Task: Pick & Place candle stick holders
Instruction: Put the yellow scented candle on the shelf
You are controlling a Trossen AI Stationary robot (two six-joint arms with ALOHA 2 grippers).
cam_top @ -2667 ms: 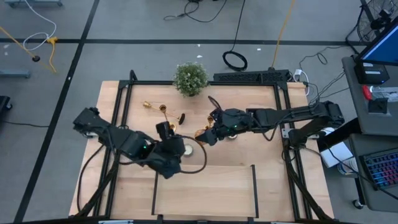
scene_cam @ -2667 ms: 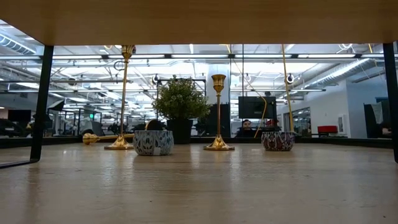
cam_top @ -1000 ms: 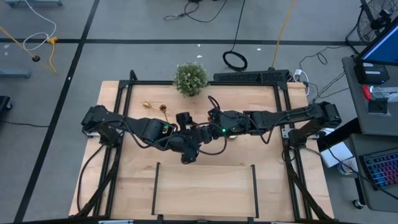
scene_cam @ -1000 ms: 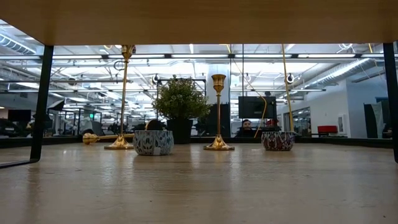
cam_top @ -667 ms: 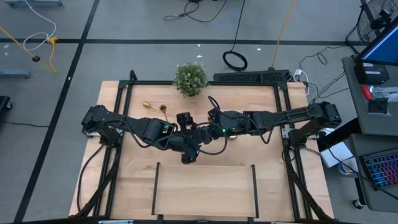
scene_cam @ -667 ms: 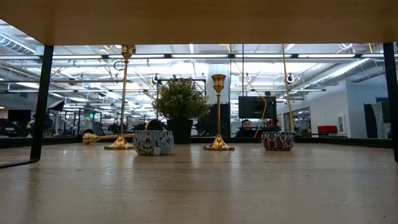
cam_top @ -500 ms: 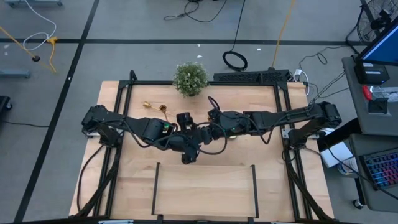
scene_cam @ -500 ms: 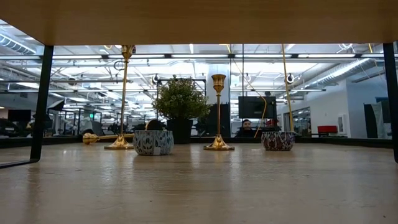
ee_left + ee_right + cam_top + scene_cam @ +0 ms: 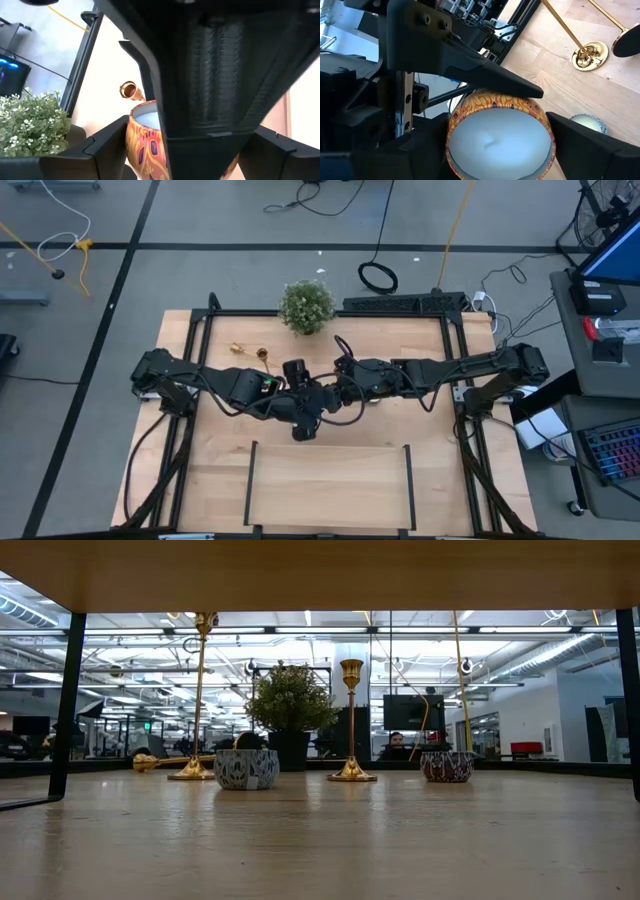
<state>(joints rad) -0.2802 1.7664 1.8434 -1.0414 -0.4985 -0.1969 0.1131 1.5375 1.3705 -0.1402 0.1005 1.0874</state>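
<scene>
No text, label, brand, number or sign can be read anywhere; the orange candle tin point(image 9: 499, 137) bears only a pattern.

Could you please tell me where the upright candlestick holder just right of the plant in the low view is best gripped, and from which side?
I would take the candlestick holder by its thin stem, about midway, coming level from the near side of the table. It stands upright; the flared base and cup are wider, so the stem suits a pincer best.
</scene>
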